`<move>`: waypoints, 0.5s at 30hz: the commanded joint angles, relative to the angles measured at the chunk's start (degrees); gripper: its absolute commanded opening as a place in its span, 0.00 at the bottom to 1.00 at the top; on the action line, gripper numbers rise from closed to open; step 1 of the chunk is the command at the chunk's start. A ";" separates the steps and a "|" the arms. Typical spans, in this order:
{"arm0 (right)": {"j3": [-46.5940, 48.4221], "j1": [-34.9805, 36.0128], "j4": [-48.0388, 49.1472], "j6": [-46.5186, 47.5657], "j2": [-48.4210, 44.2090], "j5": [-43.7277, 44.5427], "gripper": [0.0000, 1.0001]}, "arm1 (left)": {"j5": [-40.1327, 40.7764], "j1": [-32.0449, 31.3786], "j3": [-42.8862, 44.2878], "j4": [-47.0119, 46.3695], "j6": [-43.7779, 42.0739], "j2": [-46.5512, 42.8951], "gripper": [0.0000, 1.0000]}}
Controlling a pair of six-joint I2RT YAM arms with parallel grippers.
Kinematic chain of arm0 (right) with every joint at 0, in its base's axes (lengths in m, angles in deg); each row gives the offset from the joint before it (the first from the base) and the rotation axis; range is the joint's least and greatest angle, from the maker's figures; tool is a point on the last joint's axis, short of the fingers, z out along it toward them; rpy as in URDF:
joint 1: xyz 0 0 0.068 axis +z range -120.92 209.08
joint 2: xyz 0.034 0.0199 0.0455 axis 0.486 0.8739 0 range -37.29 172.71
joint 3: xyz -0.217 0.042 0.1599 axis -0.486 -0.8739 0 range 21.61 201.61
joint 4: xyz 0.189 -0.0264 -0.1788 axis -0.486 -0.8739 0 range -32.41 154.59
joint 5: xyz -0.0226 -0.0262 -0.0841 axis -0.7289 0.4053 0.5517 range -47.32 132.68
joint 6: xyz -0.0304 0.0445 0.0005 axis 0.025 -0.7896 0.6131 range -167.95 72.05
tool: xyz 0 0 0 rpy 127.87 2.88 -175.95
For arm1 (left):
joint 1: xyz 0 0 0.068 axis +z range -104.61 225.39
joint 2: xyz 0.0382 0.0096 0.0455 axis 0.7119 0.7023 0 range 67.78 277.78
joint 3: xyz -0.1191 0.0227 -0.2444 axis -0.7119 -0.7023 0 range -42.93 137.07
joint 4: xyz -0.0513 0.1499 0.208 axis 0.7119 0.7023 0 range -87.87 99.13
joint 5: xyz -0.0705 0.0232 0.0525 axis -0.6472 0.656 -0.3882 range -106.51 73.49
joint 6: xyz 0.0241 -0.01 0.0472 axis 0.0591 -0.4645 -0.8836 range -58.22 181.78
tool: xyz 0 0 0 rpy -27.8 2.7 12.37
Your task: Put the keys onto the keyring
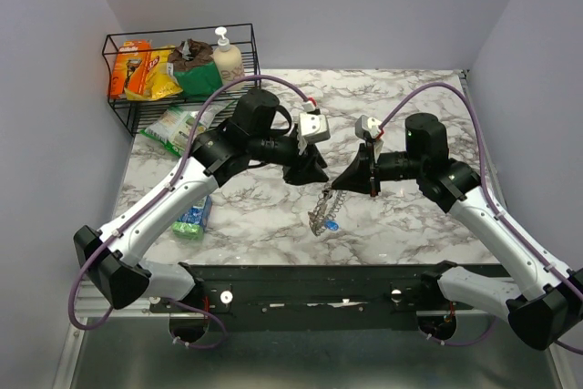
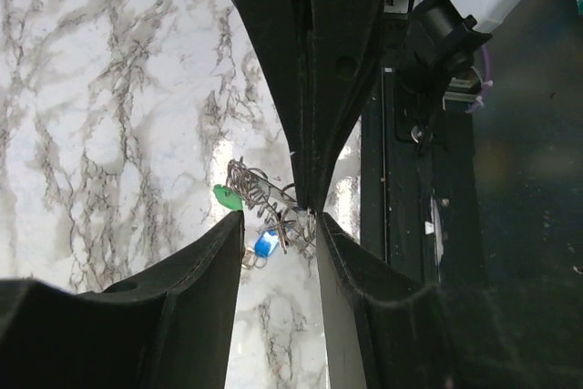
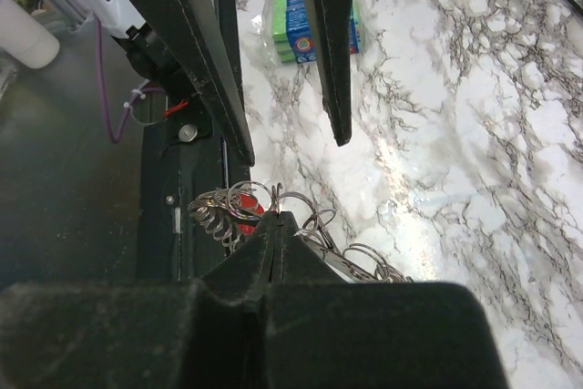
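The keyring point(image 1: 321, 211) is a bunch of linked silvery rings that hangs from my right gripper point(image 1: 339, 184) well above the marble. In the right wrist view the right gripper point(image 3: 278, 218) is shut on one ring of the keyring point(image 3: 211, 216), with a red key point(image 3: 249, 212) beside it. My left gripper point(image 1: 314, 175) is open, facing the right one. In the left wrist view the left gripper point(image 2: 280, 216) frames the keyring point(image 2: 260, 190), with a green key point(image 2: 226, 196) and a blue key point(image 2: 265, 243) on it. The left fingers hold nothing.
A wire basket point(image 1: 117, 88) with packets and a pump bottle stands at the back left. A green packet point(image 1: 168, 129) lies before it. A green and blue sponge pack point(image 1: 193, 218) lies by the left arm. The black base rail point(image 1: 319, 284) runs along the near edge.
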 commanded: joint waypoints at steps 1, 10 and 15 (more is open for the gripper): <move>-0.70 0.41 2.16 0.52 -1.62 -1.93 0.01 | -3.03 -0.56 0.59 3.64 -1.25 0.94 0.46; -0.79 0.41 2.51 0.34 -1.71 -1.84 0.01 | -2.68 -1.62 1.64 6.55 -2.49 2.52 0.43; -0.87 0.41 2.43 0.25 -1.97 -0.96 0.01 | -2.07 -1.97 2.08 6.90 -2.93 3.14 0.38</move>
